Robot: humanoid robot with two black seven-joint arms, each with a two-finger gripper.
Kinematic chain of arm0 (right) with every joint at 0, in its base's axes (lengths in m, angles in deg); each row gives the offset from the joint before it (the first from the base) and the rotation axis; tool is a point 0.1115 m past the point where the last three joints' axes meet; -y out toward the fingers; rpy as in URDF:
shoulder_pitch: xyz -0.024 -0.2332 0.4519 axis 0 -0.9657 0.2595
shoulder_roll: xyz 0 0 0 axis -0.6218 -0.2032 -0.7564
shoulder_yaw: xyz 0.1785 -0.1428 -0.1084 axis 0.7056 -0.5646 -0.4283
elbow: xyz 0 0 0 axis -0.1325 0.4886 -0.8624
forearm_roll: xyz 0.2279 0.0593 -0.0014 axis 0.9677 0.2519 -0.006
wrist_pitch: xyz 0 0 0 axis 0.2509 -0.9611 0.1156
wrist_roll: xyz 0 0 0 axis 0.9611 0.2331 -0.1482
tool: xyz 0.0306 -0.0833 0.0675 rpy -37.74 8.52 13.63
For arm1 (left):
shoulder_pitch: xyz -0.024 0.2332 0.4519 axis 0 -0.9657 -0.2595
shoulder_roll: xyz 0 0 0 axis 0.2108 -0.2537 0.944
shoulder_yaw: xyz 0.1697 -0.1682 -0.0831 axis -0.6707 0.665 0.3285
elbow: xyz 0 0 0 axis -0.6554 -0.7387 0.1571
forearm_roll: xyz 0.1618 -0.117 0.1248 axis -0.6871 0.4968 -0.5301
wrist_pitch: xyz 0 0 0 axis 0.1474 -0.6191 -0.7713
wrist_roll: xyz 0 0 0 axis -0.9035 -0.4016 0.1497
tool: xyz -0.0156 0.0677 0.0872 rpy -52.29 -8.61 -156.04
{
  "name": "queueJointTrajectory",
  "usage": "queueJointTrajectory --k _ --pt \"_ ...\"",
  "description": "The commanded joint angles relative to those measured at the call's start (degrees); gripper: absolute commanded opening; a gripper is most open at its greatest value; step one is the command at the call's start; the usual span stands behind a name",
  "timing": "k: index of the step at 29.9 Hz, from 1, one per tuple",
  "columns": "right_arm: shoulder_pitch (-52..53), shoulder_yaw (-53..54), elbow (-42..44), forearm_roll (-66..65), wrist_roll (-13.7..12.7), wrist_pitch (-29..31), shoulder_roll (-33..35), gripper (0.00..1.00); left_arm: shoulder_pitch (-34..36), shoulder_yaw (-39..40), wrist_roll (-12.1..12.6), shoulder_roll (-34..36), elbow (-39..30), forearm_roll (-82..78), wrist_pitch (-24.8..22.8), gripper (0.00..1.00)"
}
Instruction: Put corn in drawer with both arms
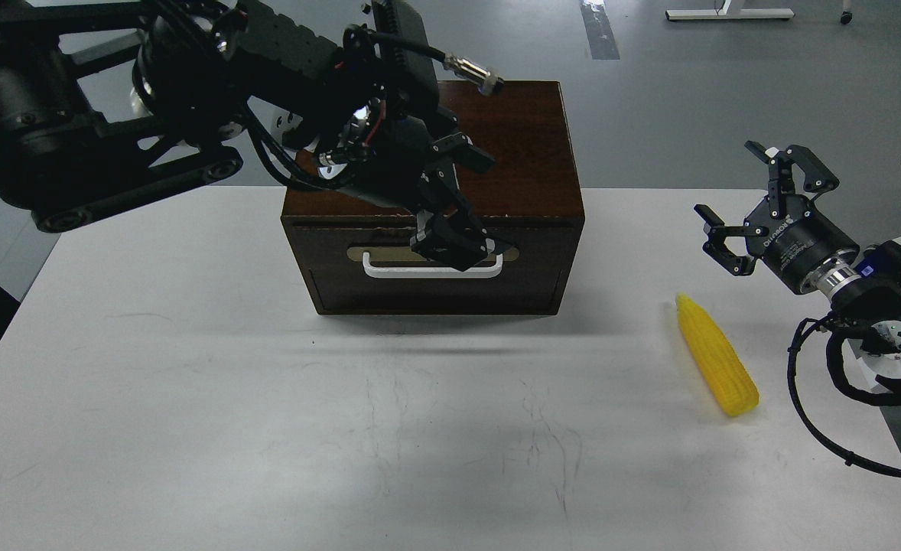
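You are looking down at a matte white table (267, 428), faintly scuffed with thin grey scratches, where a dark brown wooden box (512, 153) is sitting with glossy grain on its top. Its single wide drawer (343, 283) is sitting closed, showing a brass plate and a white bar handle (389, 270). Your left gripper (454, 245) is reaching down over the box front, its black angular fingers overlapping the handle's right half in view; whether they are clamping the bar you cannot tell from here. The corn (714, 356), a bright yellow, bumpy-kernelled, plastic-looking cob tapering to a point, is lying on the table well to the right of the box. Your right gripper (756, 203) is hovering just above and right of it, black jointed fingers spreading wide and holding nothing.
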Motion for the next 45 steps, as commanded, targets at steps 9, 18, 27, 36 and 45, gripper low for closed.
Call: queueJointTrajectory --k 9,18,27,36,45 --pt "0.00 0.08 0.11 -0.09 0.01 0.01 -0.03 1.00 2.37 -9.93 -0.01 -8.30 0.37 -10.21 -0.02 0.97" --pt "-0.09 0.08 0.20 -0.35 0.01 0.01 -0.12 1.00 2.46 -15.22 -0.01 -8.57 0.90 -16.88 -0.02 0.97" --pt "-0.17 0.08 0.29 -0.35 0.01 0.01 -0.47 1.00 2.37 -17.77 -0.01 -9.36 2.92 -17.79 -0.02 0.97" --pt "-0.61 0.08 0.29 -0.35 0.01 0.01 -0.47 1.00 2.02 -19.97 -0.01 -9.80 3.80 -17.79 -0.02 0.97" --pt "-0.79 -0.01 0.20 -0.35 0.01 0.09 -0.38 1.00 1.76 -20.32 -0.01 -10.85 5.47 -17.79 -0.02 0.97"
